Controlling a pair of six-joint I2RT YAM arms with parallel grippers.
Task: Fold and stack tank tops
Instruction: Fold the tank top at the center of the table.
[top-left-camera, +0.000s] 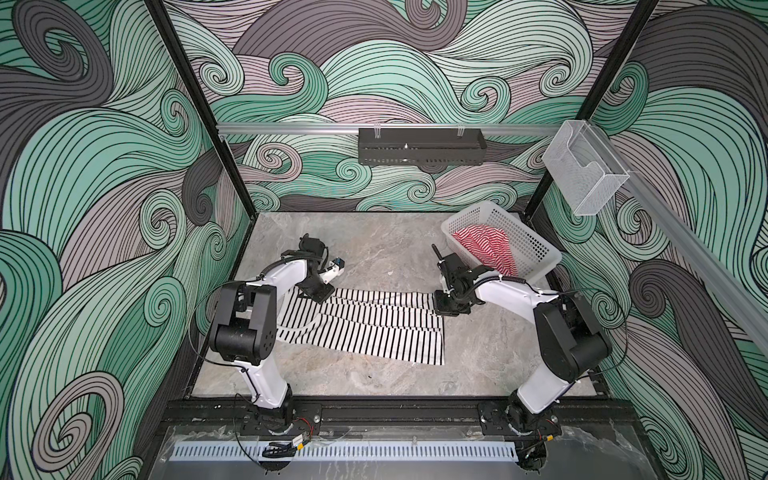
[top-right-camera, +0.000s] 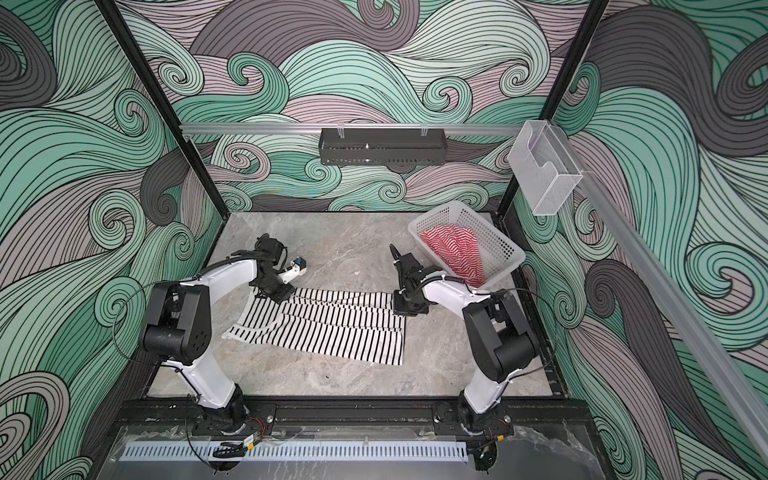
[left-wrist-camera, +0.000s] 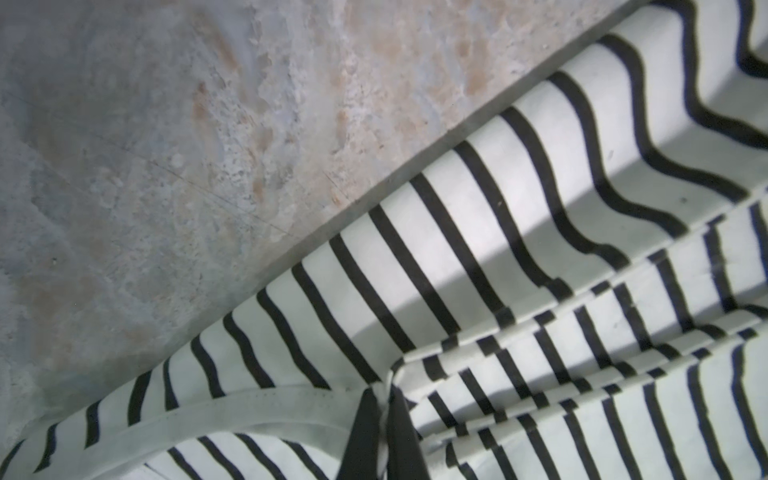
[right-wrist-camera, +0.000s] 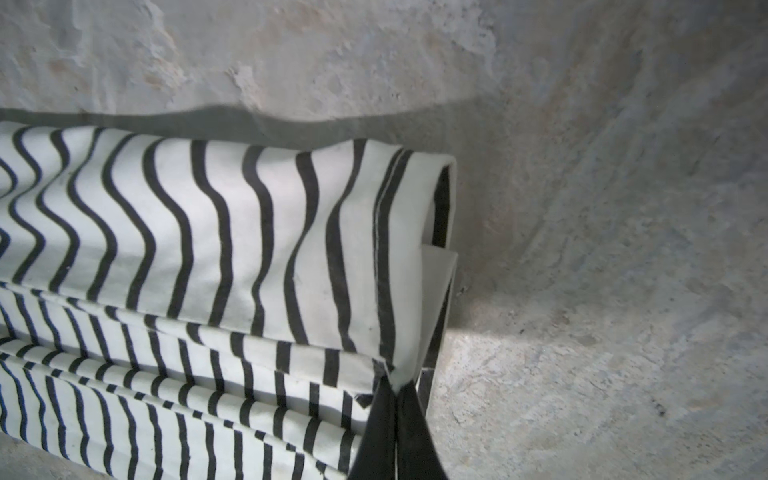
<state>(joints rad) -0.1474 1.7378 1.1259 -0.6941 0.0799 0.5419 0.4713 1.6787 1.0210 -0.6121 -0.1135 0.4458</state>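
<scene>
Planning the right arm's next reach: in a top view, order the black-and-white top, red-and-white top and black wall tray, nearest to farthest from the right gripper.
1. black-and-white top: corner held in the right gripper.
2. red-and-white top: in the basket, beyond the gripper.
3. black wall tray: high on the back rail.

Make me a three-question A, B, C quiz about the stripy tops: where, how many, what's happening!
1. Where is the red-and-white top? A. On the table. B. In the white basket. C. In a gripper.
2. How many tank tops show? A. Four. B. Three. C. Two.
3. How are the left gripper and right gripper? A. Shut on the black-and-white top. B. Wide open. C. Holding the basket.
Answers: 1 B, red stripes inside its walls; 2 C, one in basket, one on table; 3 A, wrist views show both pinching cloth.
</scene>
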